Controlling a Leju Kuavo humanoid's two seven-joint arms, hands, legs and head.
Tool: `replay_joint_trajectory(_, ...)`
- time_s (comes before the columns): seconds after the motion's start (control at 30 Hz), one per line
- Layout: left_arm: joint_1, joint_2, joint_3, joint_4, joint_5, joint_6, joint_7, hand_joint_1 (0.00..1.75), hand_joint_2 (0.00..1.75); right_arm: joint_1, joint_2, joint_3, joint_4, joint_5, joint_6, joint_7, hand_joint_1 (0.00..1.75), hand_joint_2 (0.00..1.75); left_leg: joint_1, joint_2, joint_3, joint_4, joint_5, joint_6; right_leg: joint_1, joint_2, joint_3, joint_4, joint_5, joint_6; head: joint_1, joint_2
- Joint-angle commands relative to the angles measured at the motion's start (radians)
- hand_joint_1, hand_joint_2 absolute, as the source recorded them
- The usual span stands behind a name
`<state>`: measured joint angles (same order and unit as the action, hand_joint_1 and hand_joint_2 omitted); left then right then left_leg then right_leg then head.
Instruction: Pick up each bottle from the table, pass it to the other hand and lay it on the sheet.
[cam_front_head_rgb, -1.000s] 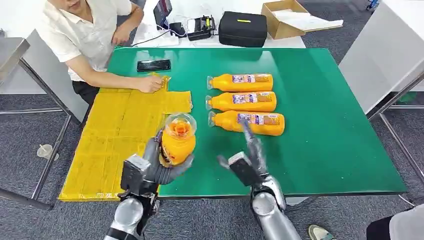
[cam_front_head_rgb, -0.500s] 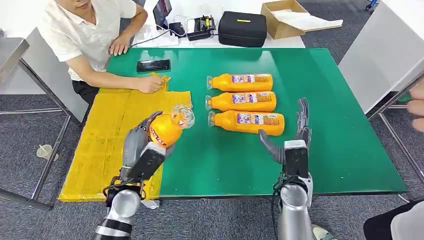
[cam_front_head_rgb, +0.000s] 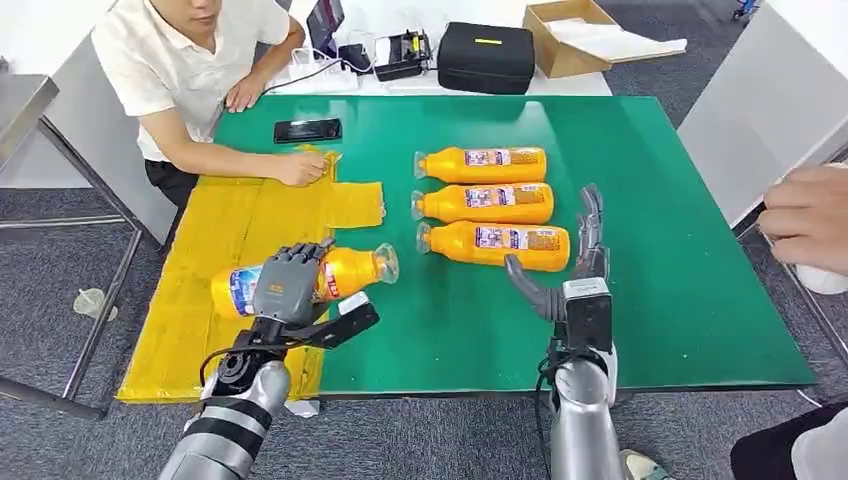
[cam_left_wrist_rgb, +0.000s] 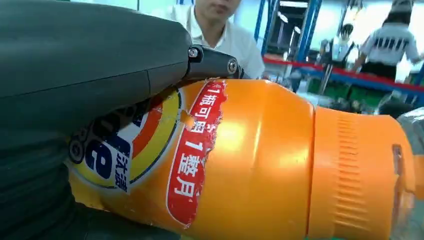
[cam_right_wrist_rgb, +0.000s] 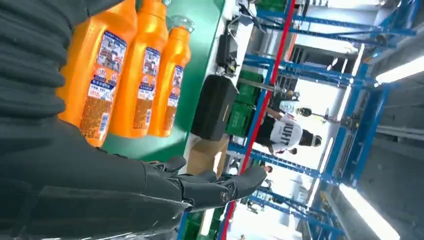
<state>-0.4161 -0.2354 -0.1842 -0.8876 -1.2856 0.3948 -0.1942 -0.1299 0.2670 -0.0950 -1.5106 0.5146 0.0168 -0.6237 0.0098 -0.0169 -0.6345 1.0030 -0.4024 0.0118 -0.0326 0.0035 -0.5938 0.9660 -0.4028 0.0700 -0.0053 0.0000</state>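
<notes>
My left hand grips an orange bottle that lies on its side over the right edge of the yellow sheet, its clear cap pointing right. The left wrist view has the bottle close up under my thumb. Three more orange bottles lie side by side on the green table. My right hand stands open, fingers straight up, just right of the nearest of them. The right wrist view has those bottles beside my open hand.
A person sits at the far left with a hand on the sheet's far edge. Another person's hand reaches in at the right edge. A phone lies at the table's back left. A black case and a cardboard box stand behind.
My left hand tipped the bottle from upright onto its side and lowered it to the sheet's edge. My right hand rose, drew right and stands open. A person's hand came in at right.
</notes>
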Motion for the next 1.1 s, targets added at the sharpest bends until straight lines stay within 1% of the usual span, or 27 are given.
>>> replay_joint_trajectory(0.03,-0.088,0.061,-0.033,0.191,-0.075,-0.003,0.021,1.75,1.75,-0.043,-0.036,0.021,0.083,-0.004,-0.003,-0.006,0.00,1.75,0.001,0.004,0.007,0.001,-0.004,0.000,0.002,0.002,0.007,-0.001,-0.002,-0.005,0.000,0.000)
replay_joint_trajectory(0.13,-0.135,0.088,-0.061,0.312,-0.122,0.018,0.027,1.75,1.75,-0.058,-0.043,0.028,0.110,-0.018,-0.006,-0.017,0.00,1.75,0.001,0.003,0.004,-0.001,-0.001,0.000,0.001,0.002,0.004,-0.001,0.000,-0.003,0.000,0.000)
replay_joint_trajectory(0.17,-0.144,0.096,-0.074,0.333,-0.141,0.015,0.028,1.75,1.75,-0.060,-0.044,0.028,0.116,-0.021,-0.005,-0.020,0.00,1.75,0.001,0.003,0.006,0.000,-0.002,0.000,0.002,0.002,0.006,-0.001,-0.001,-0.004,0.000,0.000)
replay_joint_trajectory(0.2,-0.154,0.101,-0.067,0.358,-0.135,0.008,0.022,1.75,1.75,-0.064,-0.043,0.026,0.126,-0.032,-0.002,-0.026,0.00,1.75,0.001,0.004,0.007,0.000,-0.002,-0.001,0.002,0.002,0.007,-0.001,-0.001,-0.005,0.000,0.000)
replay_joint_trajectory(0.23,-0.166,0.089,0.000,0.382,-0.042,-0.041,-0.014,1.75,1.75,-0.066,-0.042,0.027,0.141,-0.033,0.001,-0.027,0.00,1.75,0.001,0.003,0.003,-0.001,-0.001,0.000,0.001,0.002,0.003,-0.001,0.000,-0.003,0.000,0.000)
replay_joint_trajectory(0.27,-0.172,0.082,0.044,0.390,0.015,-0.056,-0.034,1.75,1.75,-0.066,-0.043,0.032,0.151,-0.036,0.004,-0.034,0.00,1.75,0.001,0.003,0.004,0.000,-0.001,0.000,0.002,0.002,0.004,-0.001,0.000,-0.004,0.000,0.000)
replay_joint_trajectory(0.3,-0.179,0.087,0.056,0.393,0.025,-0.068,-0.035,1.75,1.75,-0.064,-0.043,0.036,0.158,-0.038,0.006,-0.041,0.00,1.75,0.002,0.005,0.006,0.000,-0.002,-0.001,0.003,0.003,0.006,-0.001,-0.001,-0.005,0.000,0.000)
replay_joint_trajectory(0.33,-0.183,0.102,0.025,0.394,-0.025,-0.049,-0.012,1.75,1.75,-0.064,-0.042,0.039,0.164,-0.040,0.007,-0.046,0.00,1.75,0.001,0.004,0.004,0.000,-0.002,0.000,0.002,0.002,0.004,-0.001,0.000,-0.004,0.000,0.000)
replay_joint_trajectory(0.43,-0.187,0.104,0.034,0.404,-0.018,-0.065,-0.013,1.75,1.75,-0.063,-0.043,0.042,0.172,-0.040,0.007,-0.047,0.00,1.75,0.002,0.005,0.005,0.000,-0.002,-0.001,0.003,0.003,0.005,-0.001,-0.001,-0.005,0.000,0.000)
replay_joint_trajectory(0.47,-0.188,0.105,0.027,0.409,-0.028,-0.072,-0.014,1.75,1.75,-0.064,-0.044,0.042,0.176,-0.041,0.006,-0.048,0.00,1.75,0.001,0.003,0.003,-0.001,0.000,-0.001,0.001,0.002,0.003,-0.001,0.000,-0.003,0.000,0.000)
replay_joint_trajectory(0.5,-0.187,0.105,0.020,0.416,-0.036,-0.076,-0.013,1.73,1.75,-0.065,-0.046,0.039,0.181,-0.043,0.005,-0.049,0.00,1.75,0.002,0.004,0.006,0.000,-0.002,-0.001,0.002,0.002,0.006,-0.001,-0.001,-0.004,0.000,0.000)
replay_joint_trajectory(0.53,-0.183,0.103,0.022,0.412,-0.039,-0.061,-0.007,1.52,1.75,-0.064,-0.046,0.038,0.184,-0.044,0.005,-0.050,0.00,1.75,0.001,0.003,0.004,0.000,-0.001,-0.001,0.002,0.002,0.004,-0.001,-0.001,-0.003,0.000,0.000)
replay_joint_trajectory(0.57,-0.186,0.099,0.030,0.420,-0.030,-0.071,-0.007,1.59,1.75,-0.063,-0.049,0.039,0.185,-0.047,0.009,-0.052,0.00,1.75,0.002,0.004,0.006,0.000,-0.002,-0.001,0.002,0.002,0.006,-0.001,-0.001,-0.004,0.000,0.000)
replay_joint_trajectory(0.6,-0.190,0.101,0.038,0.424,-0.018,-0.084,-0.017,1.45,1.75,-0.065,-0.055,0.042,0.196,-0.051,0.017,-0.055,0.00,1.75,0.001,0.002,0.003,-0.001,0.000,-0.001,0.002,0.001,0.004,-0.001,0.000,-0.003,0.000,0.000)
replay_joint_trajectory(0.7,-0.190,0.106,0.047,0.428,-0.018,-0.080,-0.007,1.43,1.75,-0.065,-0.058,0.039,0.205,-0.055,0.019,-0.059,0.00,1.75,0.002,0.004,0.006,0.000,-0.002,-0.001,0.003,0.003,0.006,-0.001,-0.001,-0.005,0.000,0.000)
replay_joint_trajectory(0.8,-0.189,0.109,0.043,0.429,-0.027,-0.080,-0.004,1.41,1.75,-0.065,-0.059,0.040,0.206,-0.055,0.019,-0.059,0.00,1.75,0.001,0.003,0.004,0.000,0.000,-0.001,0.002,0.002,0.004,-0.001,0.000,-0.003,0.000,0.000)
replay_joint_trajectory(0.83,-0.188,0.116,0.032,0.436,-0.044,-0.086,0.004,0.31,1.75,-0.066,-0.065,0.045,0.213,-0.056,0.029,-0.054,0.00,1.75,0.001,0.004,0.006,0.000,-0.001,-0.001,0.002,0.003,0.005,-0.001,-0.001,-0.005,0.000,0.000)
replay_joint_trajectory(0.87,-0.185,0.121,0.032,0.444,-0.048,-0.086,0.010,0.00,1.75,-0.064,-0.068,0.045,0.222,-0.056,0.028,-0.054,0.00,1.75,0.001,0.003,0.004,-0.001,0.000,-0.001,0.001,0.002,0.003,-0.001,0.000,-0.003,0.000,0.000)
replay_joint_trajectory(0.93,-0.174,0.125,0.051,0.444,-0.034,-0.074,0.013,0.00,1.75,-0.058,-0.076,0.047,0.237,-0.057,0.033,-0.055,0.00,1.75,0.002,0.005,0.007,0.000,-0.002,-0.001,0.003,0.003,0.007,-0.001,-0.001,-0.005,0.000,0.000)
replay_joint_trajectory(0.97,-0.169,0.125,0.057,0.442,-0.035,-0.066,0.023,0.00,1.75,-0.052,-0.078,0.045,0.242,-0.057,0.033,-0.055,0.00,1.75,0.002,0.004,0.006,-0.001,-0.001,-0.001,0.002,0.003,0.006,-0.002,0.000,-0.004,0.000,0.000)
replay_joint_trajectory(1.07,-0.172,0.139,0.062,0.447,-0.035,-0.117,0.018,0.00,1.75,-0.052,-0.085,0.038,0.262,-0.063,0.038,-0.061,0.00,1.75,0.002,0.004,0.008,-0.001,-0.002,-0.001,0.003,0.003,0.008,-0.002,-0.001,-0.004,0.000,0.000)
replay_joint_trajectory(1.1,-0.177,0.144,0.072,0.451,-0.023,-0.130,0.008,0.00,1.75,-0.062,-0.096,0.036,0.284,-0.067,0.046,-0.062,0.00,1.75,0.001,0.004,0.006,-0.001,-0.001,-0.001,0.002,0.003,0.006,-0.001,0.000,-0.003,0.000,0.000)
